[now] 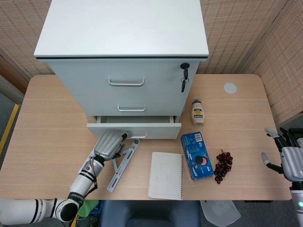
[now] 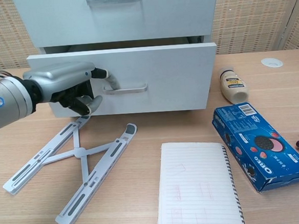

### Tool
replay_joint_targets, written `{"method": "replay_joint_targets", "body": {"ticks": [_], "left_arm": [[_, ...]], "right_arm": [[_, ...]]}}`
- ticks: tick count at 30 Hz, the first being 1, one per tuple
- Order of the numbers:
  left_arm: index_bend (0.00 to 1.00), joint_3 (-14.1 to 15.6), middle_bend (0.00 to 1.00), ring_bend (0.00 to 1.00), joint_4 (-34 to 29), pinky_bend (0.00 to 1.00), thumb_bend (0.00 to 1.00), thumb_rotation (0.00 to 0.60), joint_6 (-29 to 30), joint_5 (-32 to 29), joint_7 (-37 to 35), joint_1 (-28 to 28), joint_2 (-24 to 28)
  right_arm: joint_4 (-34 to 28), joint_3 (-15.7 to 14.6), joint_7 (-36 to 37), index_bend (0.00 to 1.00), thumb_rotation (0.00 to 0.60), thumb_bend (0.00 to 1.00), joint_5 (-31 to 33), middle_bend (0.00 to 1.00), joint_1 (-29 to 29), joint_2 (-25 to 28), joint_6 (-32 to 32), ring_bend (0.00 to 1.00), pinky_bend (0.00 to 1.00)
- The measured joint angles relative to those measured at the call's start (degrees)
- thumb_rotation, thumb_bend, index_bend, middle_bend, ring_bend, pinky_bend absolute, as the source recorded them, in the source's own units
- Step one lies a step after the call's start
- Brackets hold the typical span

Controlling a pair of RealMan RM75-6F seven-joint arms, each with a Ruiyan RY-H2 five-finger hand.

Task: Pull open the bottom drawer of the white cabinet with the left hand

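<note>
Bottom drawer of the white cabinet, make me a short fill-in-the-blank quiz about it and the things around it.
1. The left hand hooks the metal handle of the ___ drawer of the white cabinet.
2. That drawer stands partly ___.
3. The blue cookie box lies between the lined notebook and the dark ___.

Missing words: bottom; open; grapes
</note>
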Motion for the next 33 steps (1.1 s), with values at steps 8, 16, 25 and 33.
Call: {"method": "replay_joint_targets", "body": {"ticks": [8, 16, 25, 33], "left_arm": [[0.25, 1.3, 0.95, 1.0, -2.4, 1.0, 0.6, 0.6, 1.8, 1.2, 0.4, 1.1, 0.8], [0.25, 2.9, 0.95, 1.0, -4.8, 1.0, 0.6, 0.6, 2.5, 1.8, 0.9, 2.1, 1.8], [0.25, 4.3, 0.95, 1.0, -7.3, 1.0, 0.6, 0.6, 3.6, 3.6, 1.4, 3.3, 2.6], [0.25, 5.9, 0.95, 1.0, -9.9, 1.0, 0.6, 0.6, 4.3, 4.9, 2.4, 4.3, 3.6]], "right_arm": [[-0.1, 0.0, -0.2, 0.14, 0.6, 0.33, 0.0, 0.24, 0.2, -0.1, -0.3, 0.13, 0.16], [-0.3, 0.0, -0.6, 0.14, 0.6, 0.33, 0.0, 0.24, 0.5, -0.3, -0.7, 0.13, 0.16], [-0.5, -0.1, -0.9, 0.14, 0.6, 0.33, 0.0, 0.24, 0.6, -0.3, -0.9, 0.13, 0.16], [-0.8, -0.1, -1.1, 0.14, 0.6, 0.33, -0.1, 0.24, 0.6, -0.2, -0.7, 0.13, 0.16]]}}
